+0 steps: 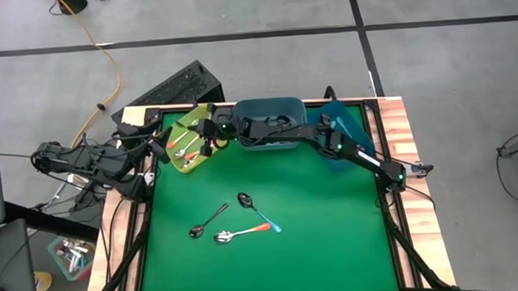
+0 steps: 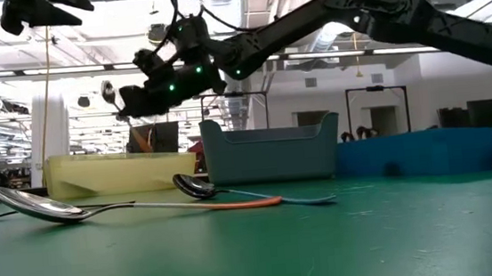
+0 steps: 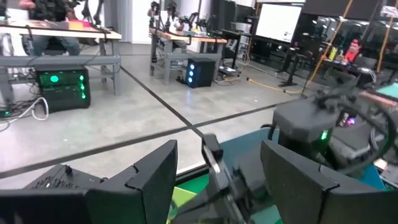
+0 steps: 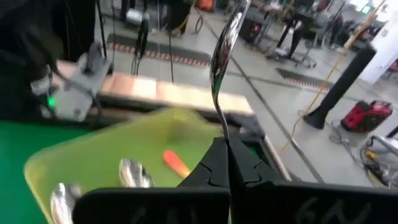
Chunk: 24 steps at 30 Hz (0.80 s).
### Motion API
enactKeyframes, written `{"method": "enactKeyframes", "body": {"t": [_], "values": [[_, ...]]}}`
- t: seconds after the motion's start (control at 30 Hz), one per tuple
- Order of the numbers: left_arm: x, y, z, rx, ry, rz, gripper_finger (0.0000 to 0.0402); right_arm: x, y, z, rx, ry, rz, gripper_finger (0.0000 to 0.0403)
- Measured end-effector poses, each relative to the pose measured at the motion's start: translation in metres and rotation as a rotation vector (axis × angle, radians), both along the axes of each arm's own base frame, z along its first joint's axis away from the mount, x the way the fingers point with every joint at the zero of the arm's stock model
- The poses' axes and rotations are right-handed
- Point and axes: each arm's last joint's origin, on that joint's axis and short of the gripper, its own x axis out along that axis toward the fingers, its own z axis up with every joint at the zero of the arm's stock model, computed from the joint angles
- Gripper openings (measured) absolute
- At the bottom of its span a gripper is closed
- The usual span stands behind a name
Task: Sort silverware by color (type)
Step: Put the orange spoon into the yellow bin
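Over the far left corner of the tabletop, the right gripper (image 4: 227, 163) hangs above the yellow-green bin (image 1: 190, 146), reaching across the grey bin (image 1: 269, 121) to get there. Its fingers are clenched on the handle of an orange-handled spoon (image 4: 222, 56), which stands upright with the bowl on top. Spoons already lie in this bin, one of them with an orange-red handle (image 4: 176, 163).

Step in hand, as I read it: delivery of the held spoon to a bin. The next move would call for lowering or tipping the spoon over the bin's open middle, then releasing so it drops clear of the rim. Whether this bin suits an orange-handled piece I cannot say, since the bin's contents look mixed.

The left gripper (image 1: 152, 146) waits at the far left edge just beside the same bin, jaws spread, holding nothing. It sits close to the right arm's reach, so crowding is the likely hazard.

Three spoons (image 1: 234, 221) remain near the middle of the green mat (image 1: 331, 238): one dark-handled, one orange-red, one teal-blue, the last two crossing. A blue bin (image 1: 349, 134) stands at the far right edge.
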Motion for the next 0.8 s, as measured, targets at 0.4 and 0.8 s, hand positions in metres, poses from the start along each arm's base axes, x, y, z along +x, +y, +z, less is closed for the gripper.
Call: {"method": "enactKeyframes", "body": {"t": [0.4,0.8], "values": [[-0.005,0.002,-0.009,-0.035,-0.015,0.074,0.0215,0.001,-0.004,-0.013,0.001,0.028,-0.004,0.0001],[-0.008,0.003,-0.011,-0.035,-0.046,0.135,0.0215,-0.002,-0.011,-0.017,0.014,0.073,-0.016,0.0001]]}}
